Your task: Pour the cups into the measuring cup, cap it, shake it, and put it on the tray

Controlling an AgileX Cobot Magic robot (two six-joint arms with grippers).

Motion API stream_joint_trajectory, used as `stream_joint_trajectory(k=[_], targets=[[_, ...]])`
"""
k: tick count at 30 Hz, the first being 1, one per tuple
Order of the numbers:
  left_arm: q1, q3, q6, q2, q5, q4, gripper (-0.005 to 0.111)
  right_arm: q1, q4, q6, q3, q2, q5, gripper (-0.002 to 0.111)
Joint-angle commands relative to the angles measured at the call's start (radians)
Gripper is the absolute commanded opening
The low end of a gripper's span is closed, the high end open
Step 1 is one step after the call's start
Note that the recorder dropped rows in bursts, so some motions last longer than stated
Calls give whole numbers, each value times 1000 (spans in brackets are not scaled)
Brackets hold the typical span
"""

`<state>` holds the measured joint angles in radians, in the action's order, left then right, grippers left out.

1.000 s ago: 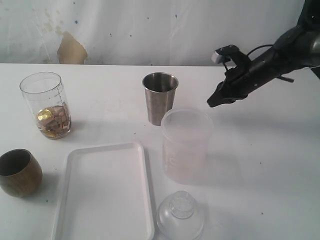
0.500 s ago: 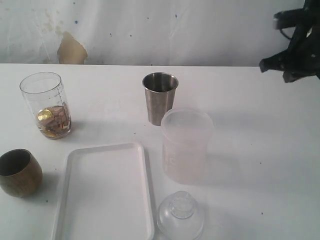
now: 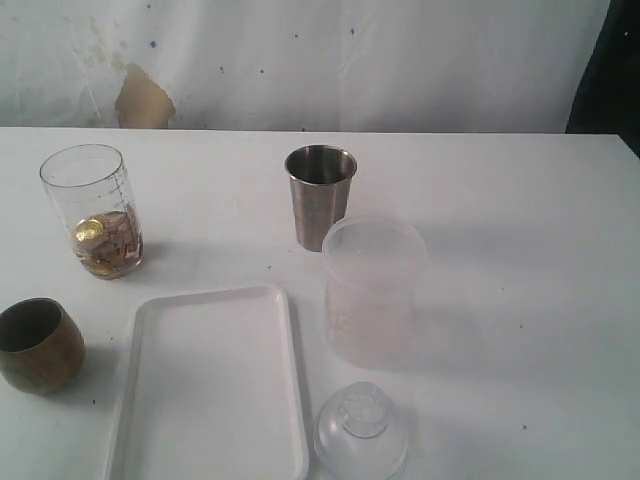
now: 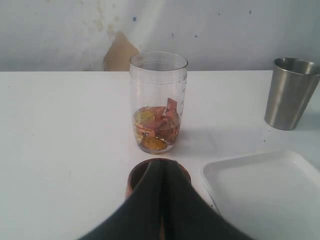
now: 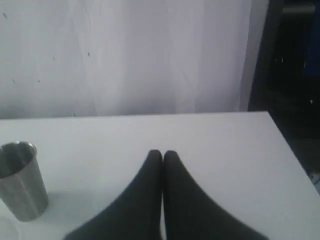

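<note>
- The flat white rectangular plastic tray with a low raised rim (image 3: pixel 210 390) lies bare on the white table (image 3: pixel 520 230), near the front edge. Its long axis runs from front to back. It serves only the last step.
- The wide frosted translucent container (image 3: pixel 373 290) stands upright just right of the tray and is likely the measuring cup to pour into.
- The tall clear plastic cup with printed graduation lines (image 3: pixel 92 210) stands upright at the far left, well apart from the tray. Its long axis is vertical and its uncapped mouth faces up. Gold coins and reddish pieces lie in its bottom, so it seems still to be poured out.
- The tapered stainless-steel tumbler (image 3: pixel 320 195) stands upright mid-table, wide mouth up, just behind the frosted container. Whether it holds anything cannot be told.
- The squat rounded brown wooden-looking cup (image 3: pixel 35 345) sits upright at the front left, mouth up; its inside looks dark and likely empty.
- The clear domed lid with a knob (image 3: pixel 360 435) rests by the tray's near right corner, probably the cap.
- The left gripper (image 4: pixel 161 164) is pressed together on nothing and hangs short of the wooden cup. The right gripper (image 5: pixel 162 154) is likewise pressed together and empty, with the tumbler off to one side.
- The step in hand looks like the gap between pours. The next move would call for the left gripper to spread, take a cup on the left by its wall and carry it level across to the measuring cup.
</note>
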<state>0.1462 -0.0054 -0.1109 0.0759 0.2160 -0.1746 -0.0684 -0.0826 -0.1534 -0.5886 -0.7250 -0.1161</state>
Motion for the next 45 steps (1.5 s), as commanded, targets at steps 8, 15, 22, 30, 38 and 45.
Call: stream_joint_trajectory(k=[8, 15, 22, 30, 38, 45], targets=[[5, 5, -1, -5, -11, 4, 0, -2, 49, -151, 428, 697, 107, 0], [5, 5, -1, -5, -13, 4, 0, 46, 20, -129, 589, 725, 122, 0], [5, 5, -1, -5, -13, 4, 0, 105, 22, -7, 589, 725, -10, 0], [5, 5, -1, -5, -13, 4, 0, 150, 39, -7, 589, 725, -3, 0], [5, 5, -1, -5, -13, 4, 0, 154, 37, -6, 589, 725, -108, 0], [5, 5, 93, -5, -165, -253, 0, 154, 37, -6, 589, 725, -123, 0]])
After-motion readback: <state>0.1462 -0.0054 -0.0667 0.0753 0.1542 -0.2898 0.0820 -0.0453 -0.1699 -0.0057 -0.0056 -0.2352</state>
